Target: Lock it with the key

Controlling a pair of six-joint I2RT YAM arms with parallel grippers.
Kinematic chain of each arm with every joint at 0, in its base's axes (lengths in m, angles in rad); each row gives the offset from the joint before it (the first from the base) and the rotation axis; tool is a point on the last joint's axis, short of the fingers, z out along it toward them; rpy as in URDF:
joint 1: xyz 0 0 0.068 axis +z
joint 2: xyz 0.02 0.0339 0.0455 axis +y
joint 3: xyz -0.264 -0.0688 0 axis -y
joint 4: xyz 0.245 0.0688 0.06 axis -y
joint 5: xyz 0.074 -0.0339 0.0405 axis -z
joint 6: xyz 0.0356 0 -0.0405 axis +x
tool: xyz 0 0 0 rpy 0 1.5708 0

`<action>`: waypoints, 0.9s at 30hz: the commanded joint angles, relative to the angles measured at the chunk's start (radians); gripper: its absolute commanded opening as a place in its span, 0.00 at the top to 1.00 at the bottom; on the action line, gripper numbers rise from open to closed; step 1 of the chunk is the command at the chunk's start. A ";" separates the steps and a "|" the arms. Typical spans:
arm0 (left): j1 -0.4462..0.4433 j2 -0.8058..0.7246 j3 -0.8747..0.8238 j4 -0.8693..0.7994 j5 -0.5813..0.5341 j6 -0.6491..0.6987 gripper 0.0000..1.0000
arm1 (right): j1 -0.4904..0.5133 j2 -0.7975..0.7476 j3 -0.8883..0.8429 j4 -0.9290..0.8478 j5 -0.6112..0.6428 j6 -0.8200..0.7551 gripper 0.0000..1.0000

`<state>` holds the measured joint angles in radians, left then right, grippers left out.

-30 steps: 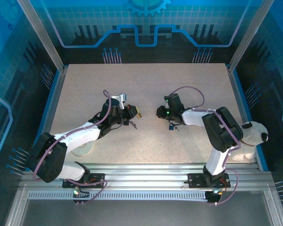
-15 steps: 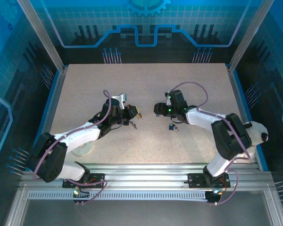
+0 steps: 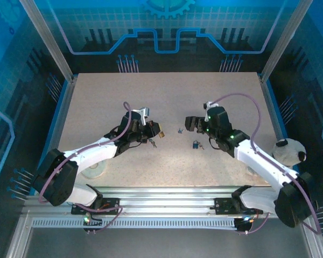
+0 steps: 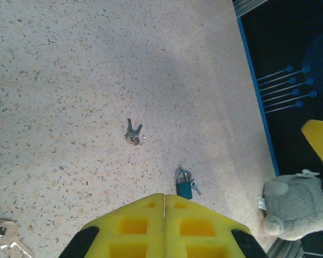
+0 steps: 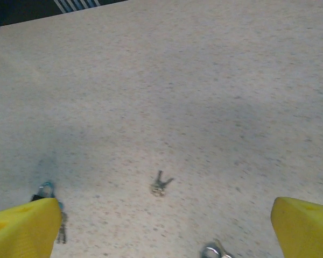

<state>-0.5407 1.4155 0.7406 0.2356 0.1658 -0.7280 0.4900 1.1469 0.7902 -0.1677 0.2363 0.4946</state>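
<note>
A small blue padlock [image 3: 195, 144] lies on the speckled table, with a little key [image 4: 194, 187] at its side. A pair of small keys on a ring [image 3: 180, 130] lies loose to its left. My right gripper [image 3: 191, 123] hovers just right of that key pair, wide open and empty; in its wrist view the keys [image 5: 161, 184] lie between the spread yellow fingertips [image 5: 27, 224] and the padlock [image 5: 45, 189] peeks out by the left one. My left gripper [image 3: 157, 130] is shut with nothing visible between its pads; from its wrist I see the key pair [image 4: 133, 134] and padlock [image 4: 183, 185] ahead of it [image 4: 164, 198].
Another silver bunch of keys [image 3: 152, 142] lies just below my left gripper, seen again at the lower left corner [image 4: 2, 233]. A plush dog [image 3: 290, 151] sits at the table's right edge. A white disc [image 3: 94, 171] lies under the left arm.
My right gripper has opened wide and pulled back to the right, its arm swinging outward. The key pair now lies free on the table. My left gripper has shifted slightly right.
</note>
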 commanded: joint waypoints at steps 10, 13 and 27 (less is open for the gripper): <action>-0.028 0.027 0.103 -0.145 -0.074 0.102 1.00 | 0.085 -0.241 -0.207 0.091 0.261 -0.043 0.00; -0.033 0.044 0.124 -0.165 -0.078 0.110 1.00 | 0.097 -0.243 -0.199 0.083 0.259 -0.045 0.00; -0.068 0.182 0.264 -0.243 -0.081 0.170 1.00 | 0.124 -0.323 -0.246 0.130 0.293 -0.074 0.00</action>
<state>-0.6018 1.5700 0.9619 0.0235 0.0906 -0.5915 0.5976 0.8364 0.5568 -0.0757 0.4984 0.4351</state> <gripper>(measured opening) 0.047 0.999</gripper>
